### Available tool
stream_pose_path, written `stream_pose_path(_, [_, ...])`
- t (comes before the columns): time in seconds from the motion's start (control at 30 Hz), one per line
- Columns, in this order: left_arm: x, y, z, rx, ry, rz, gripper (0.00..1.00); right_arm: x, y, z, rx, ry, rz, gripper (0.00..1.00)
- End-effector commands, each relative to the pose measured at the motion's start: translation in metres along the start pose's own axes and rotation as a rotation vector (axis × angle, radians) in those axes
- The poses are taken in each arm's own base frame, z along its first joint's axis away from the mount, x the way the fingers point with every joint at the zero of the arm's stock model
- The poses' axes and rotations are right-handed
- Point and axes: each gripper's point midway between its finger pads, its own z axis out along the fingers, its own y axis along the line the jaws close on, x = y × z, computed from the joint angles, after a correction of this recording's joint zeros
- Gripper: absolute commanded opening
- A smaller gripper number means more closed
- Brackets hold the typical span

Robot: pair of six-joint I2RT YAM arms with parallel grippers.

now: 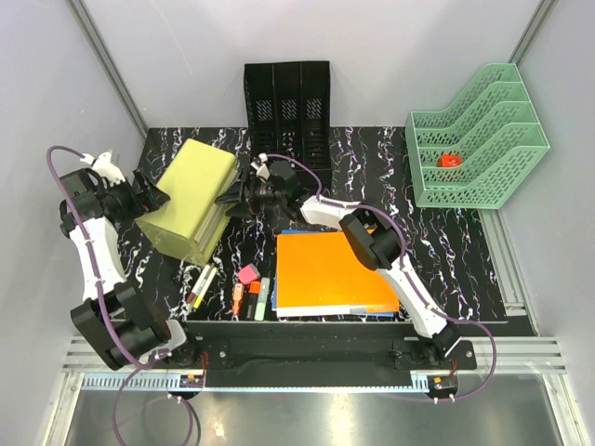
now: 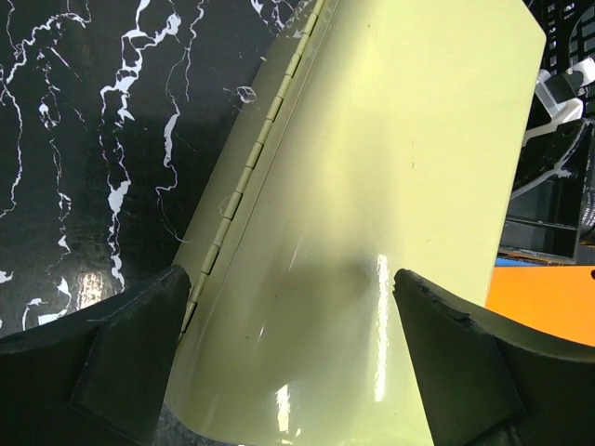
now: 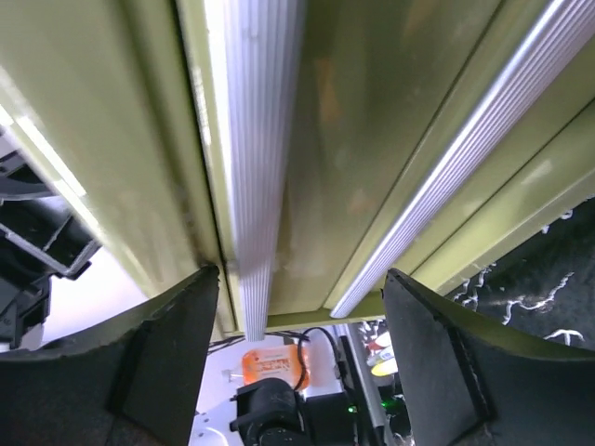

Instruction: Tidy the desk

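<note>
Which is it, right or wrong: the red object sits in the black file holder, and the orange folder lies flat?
One point is wrong. The top view shows the red object in the green tray, not the black file holder. The orange folder does lie flat.

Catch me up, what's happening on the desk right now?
Both arms are at the pale yellow-green case at the left of the desk. The left gripper is at its left side, the right gripper at its right side, both with jaws wide and neither visibly clamped. The orange folder and markers lie untouched at the near edge.
</note>
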Motion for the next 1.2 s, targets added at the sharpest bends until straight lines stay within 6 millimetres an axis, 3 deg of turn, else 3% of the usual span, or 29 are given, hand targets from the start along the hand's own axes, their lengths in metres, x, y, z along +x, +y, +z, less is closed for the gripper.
stream_pose_path(0.0, [-0.01,-0.021,-0.006,0.05,0.019,-0.009,0.93,-0.005,0.107,-0.024,-0.236,-0.033,-0.104,0.78])
stream_pose_path(0.03, [-0.013,-0.018,-0.006,0.03,0.014,-0.005,0.94,-0.002,0.101,-0.026,-0.224,-0.029,-0.096,0.79])
stream_pose_path(0.07, [-0.02,-0.017,-0.007,0.023,0.002,0.002,0.93,0.0,0.114,-0.032,-0.235,-0.032,-0.115,0.78])
stream_pose_path(0.13, [-0.028,-0.014,-0.008,0.001,-0.011,0.013,0.93,0.004,0.111,-0.038,-0.227,-0.044,-0.116,0.78])
stream_pose_path(0.23, [-0.04,-0.022,-0.012,0.013,-0.04,0.011,0.93,0.004,0.121,-0.043,-0.263,-0.055,-0.114,0.77])
stream_pose_path(0.33, [-0.044,-0.035,-0.024,0.038,-0.073,0.041,0.94,0.003,0.12,-0.04,-0.32,-0.047,-0.071,0.74])
stream_pose_path(0.37, [-0.047,-0.043,-0.031,0.05,-0.093,0.065,0.94,0.002,0.111,-0.037,-0.323,-0.041,-0.033,0.73])
stream_pose_path(0.5, [-0.038,-0.068,-0.041,0.129,-0.104,0.115,0.95,-0.002,0.098,-0.033,-0.339,-0.054,-0.01,0.71])
stream_pose_path(0.67, [-0.025,-0.081,-0.028,0.162,-0.06,0.194,0.95,-0.001,0.088,-0.032,-0.359,-0.06,0.006,0.71])
stream_pose_path(1.17, [-0.056,-0.029,0.01,-0.041,-0.118,0.138,0.93,-0.014,0.054,-0.019,-0.349,-0.097,0.045,0.71])
